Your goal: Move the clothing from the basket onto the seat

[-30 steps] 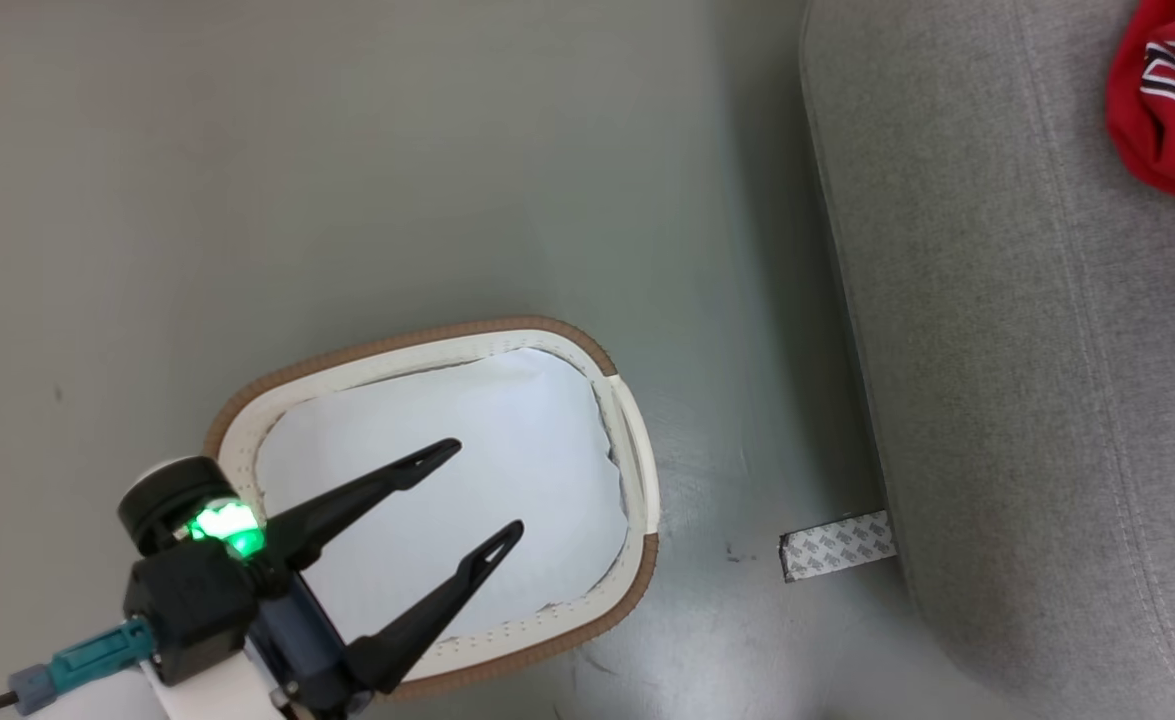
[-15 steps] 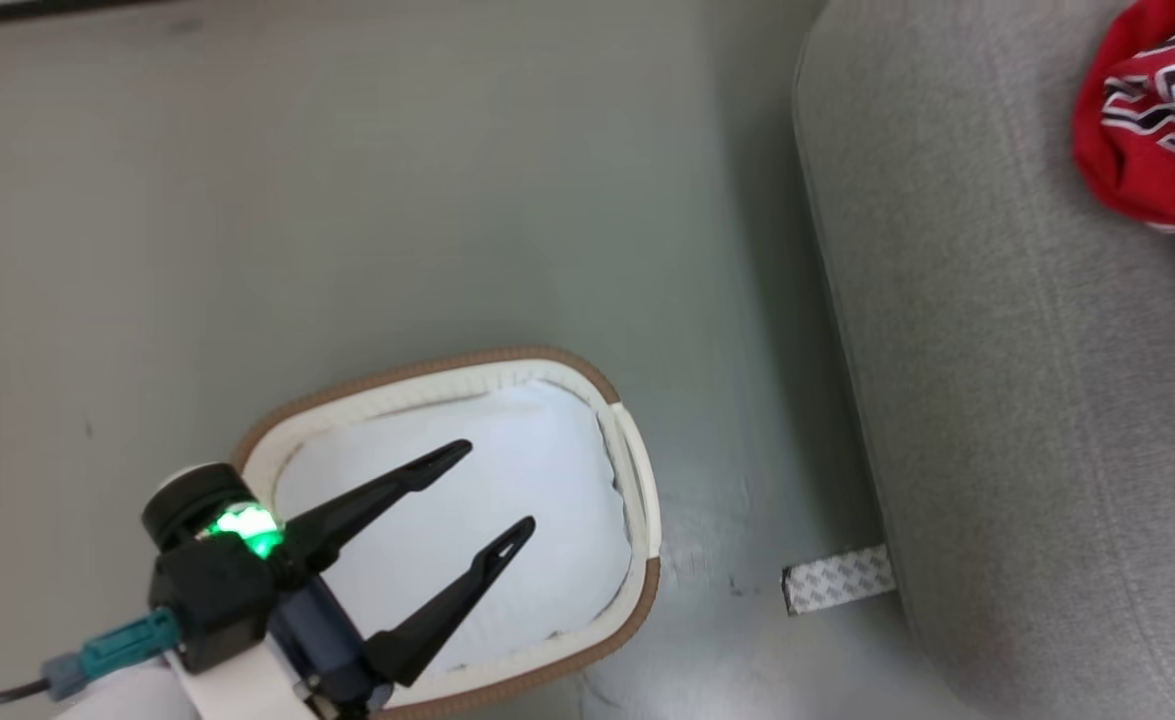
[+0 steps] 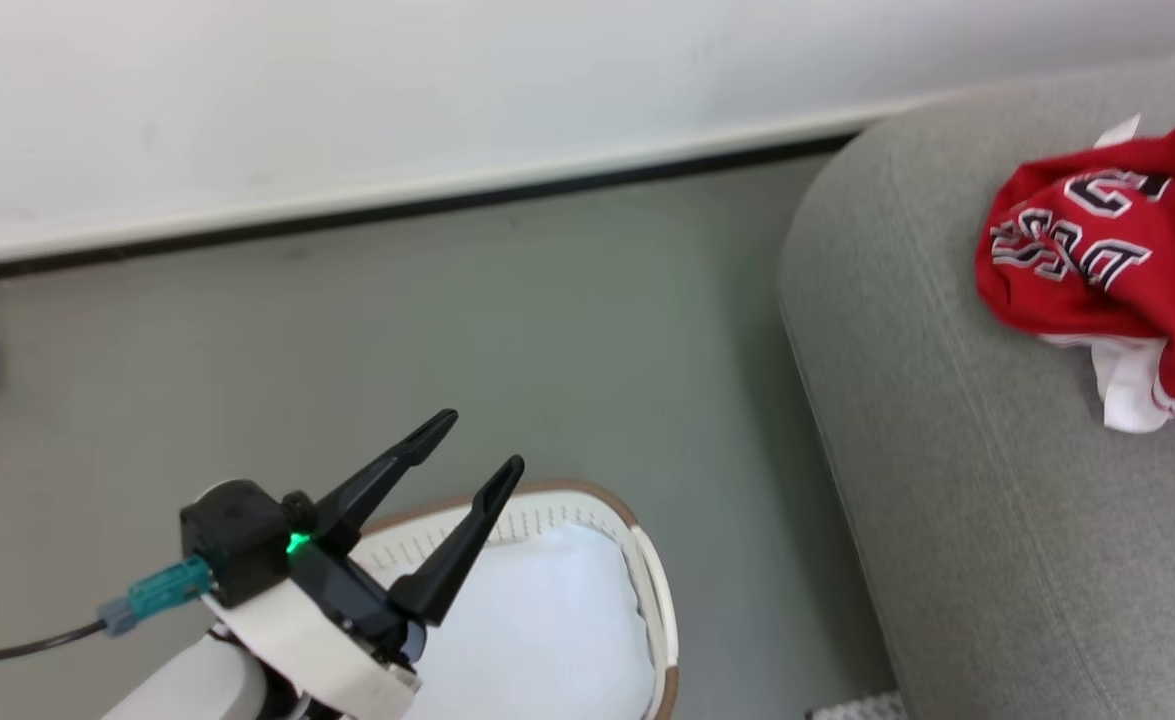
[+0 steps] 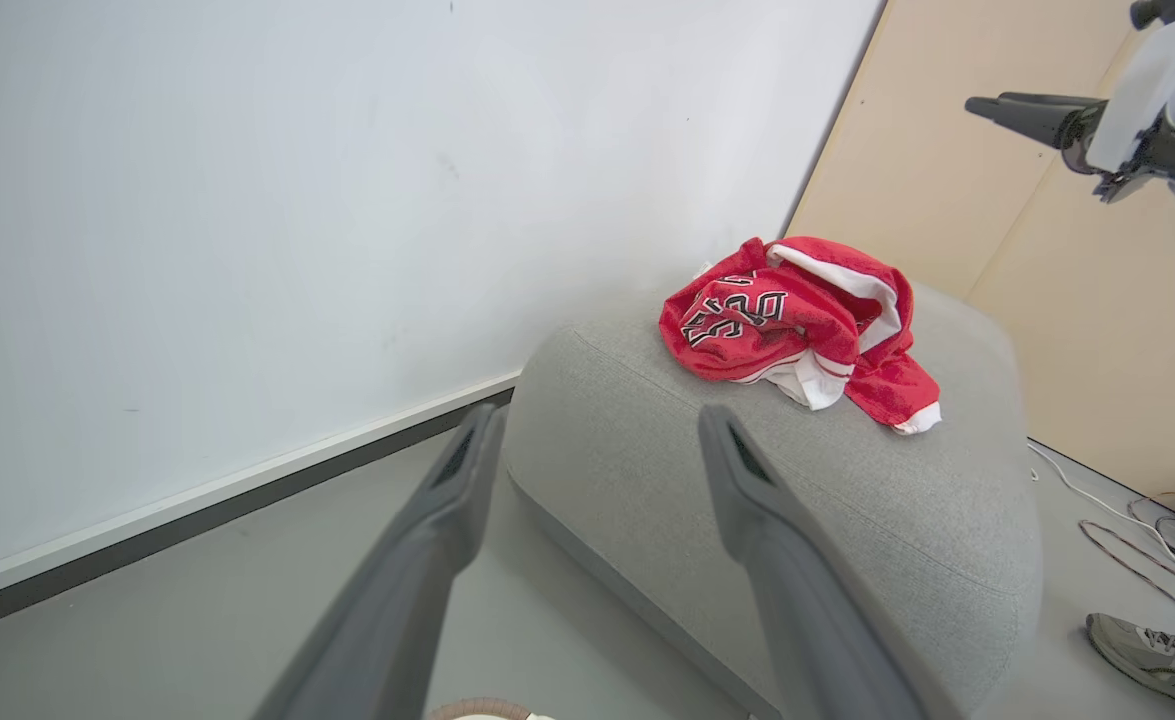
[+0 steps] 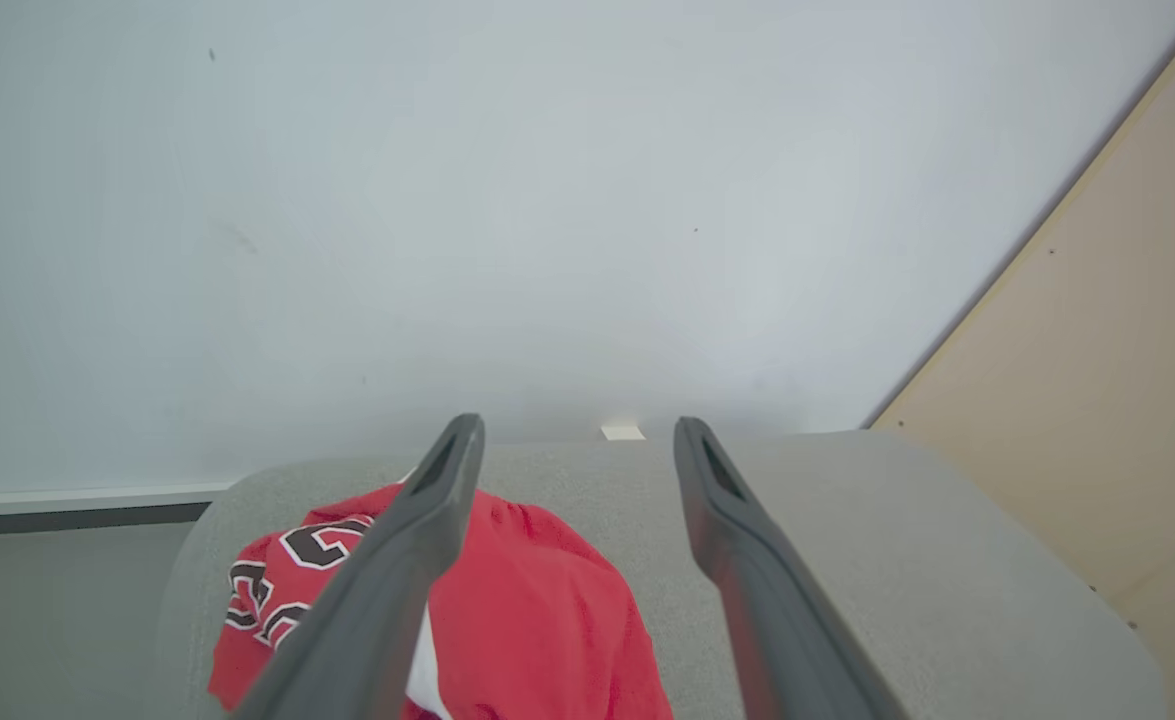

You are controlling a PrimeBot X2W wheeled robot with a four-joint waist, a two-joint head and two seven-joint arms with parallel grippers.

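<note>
Left gripper point(image 3: 482, 440): both dark fingers stand wide apart with nothing between them. In the head view it hangs over the far rim of the basket point(image 3: 649, 560). Its wrist view looks along the fingers toward the seat point(image 3: 947, 500) and the white wall point(image 4: 247, 200).

Right gripper point(image 5: 577, 422): fingers spread wide and gripping nothing. It is raised above the seat, with the clothing point(image 3: 1097, 250) lying below it, under the finger on the left of its wrist view.

Clothing: a crumpled red heap with white trim, its black letters outlined in white facing up. It rests on top of the seat, near the wall-side end. It appears to hold more than one garment, though the folds prevent a firm count.

Basket: it stands on the grey floor point(image 3: 597, 300) beside the seat and apart from it, its pale bottom exposed.

Also noted: a person's shoe point(image 4: 1132, 640) on the floor past the seat, near loose cables point(image 4: 1137, 540).
</note>
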